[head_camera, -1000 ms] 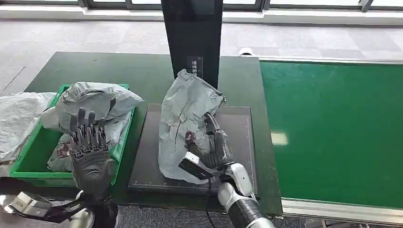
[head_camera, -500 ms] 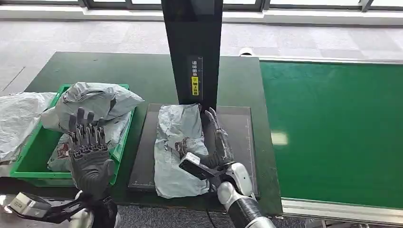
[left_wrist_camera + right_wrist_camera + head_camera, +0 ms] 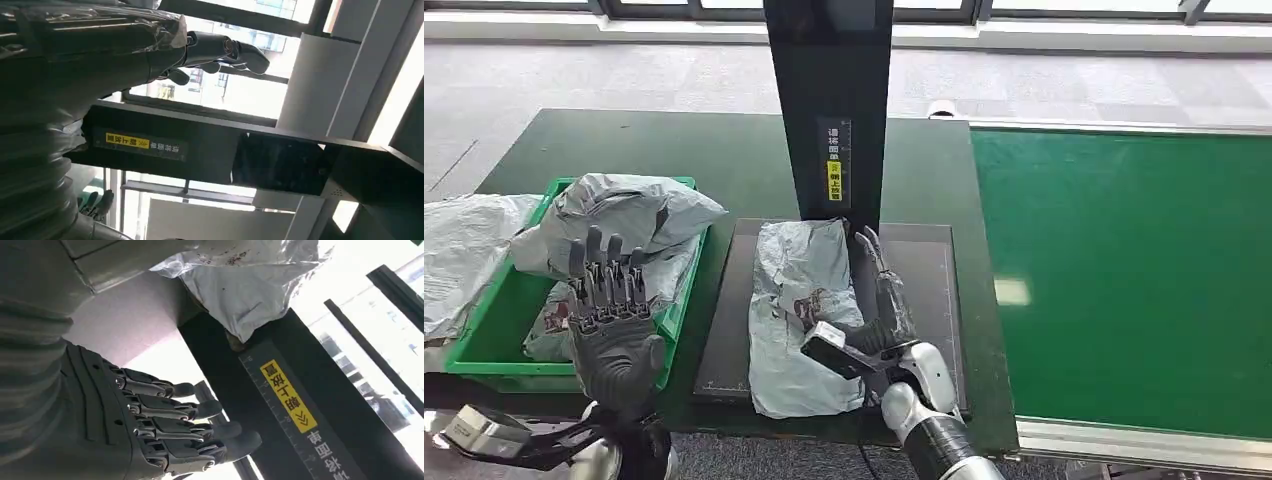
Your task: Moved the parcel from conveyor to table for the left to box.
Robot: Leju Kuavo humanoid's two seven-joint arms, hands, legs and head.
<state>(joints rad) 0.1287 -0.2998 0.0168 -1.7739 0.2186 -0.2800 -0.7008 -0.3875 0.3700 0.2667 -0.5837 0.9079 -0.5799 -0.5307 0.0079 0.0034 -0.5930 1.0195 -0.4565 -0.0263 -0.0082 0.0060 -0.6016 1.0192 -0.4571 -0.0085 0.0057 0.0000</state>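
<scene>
One parcel down on the surface, boxing left for you to see through.
Head view: your grey parcel [image 3: 799, 315] lies flat on the dark mat [image 3: 724, 340] before the black post [image 3: 829, 110], off the green conveyor [image 3: 1124, 270]; a second ago it stood crumpled and upright. The right hand [image 3: 879, 305] rests beside it, fingers straight, holding nothing. The left hand [image 3: 609, 300] hovers by the green bin [image 3: 494, 340], fingers spread and empty, unchanged. Left wrist view: left fingers [image 3: 225, 50] extended, gripping nothing. Right wrist view: right fingers [image 3: 170, 425] stretched out, parcel just beyond them, released.
</scene>
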